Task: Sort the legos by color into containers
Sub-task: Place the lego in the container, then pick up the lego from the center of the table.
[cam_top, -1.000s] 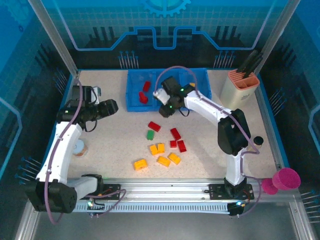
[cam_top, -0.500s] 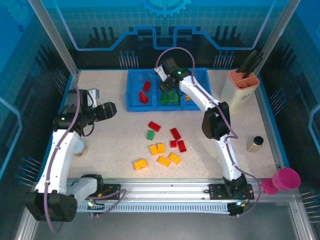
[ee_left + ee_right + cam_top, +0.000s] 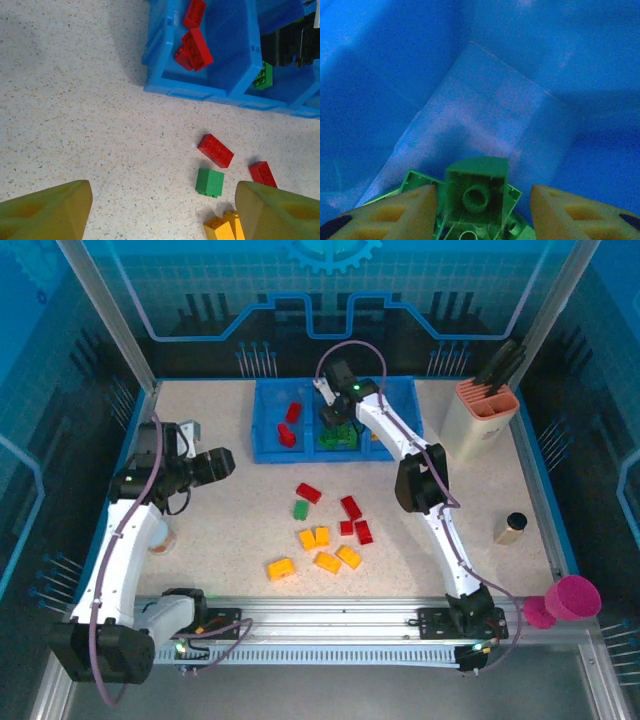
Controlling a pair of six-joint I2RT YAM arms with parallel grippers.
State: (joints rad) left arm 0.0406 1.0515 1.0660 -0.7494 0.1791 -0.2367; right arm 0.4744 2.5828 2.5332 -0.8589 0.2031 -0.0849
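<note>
The blue tray (image 3: 400,400) holds red legos (image 3: 288,426) in its left container, green legos (image 3: 342,436) in the middle one and an orange one (image 3: 376,435) in the right. My right gripper (image 3: 333,412) hangs over the middle container. In the right wrist view a green brick (image 3: 477,187) lies between the fingers of the right gripper (image 3: 482,215), with a clear gap at the right finger (image 3: 575,212), so the jaws are open. My left gripper (image 3: 162,220) is open over bare table, near a loose green brick (image 3: 209,182) and a red brick (image 3: 215,150).
Loose red bricks (image 3: 350,507) and yellow-orange bricks (image 3: 326,562) lie mid-table. A beige holder with an orange rim (image 3: 480,415) stands back right, a small bottle (image 3: 513,528) at the right, a pink cup (image 3: 572,598) off the front right corner.
The right gripper moved from the tray's near edge to over the middle container and its jaws have spread. The left arm shifted only slightly.
</note>
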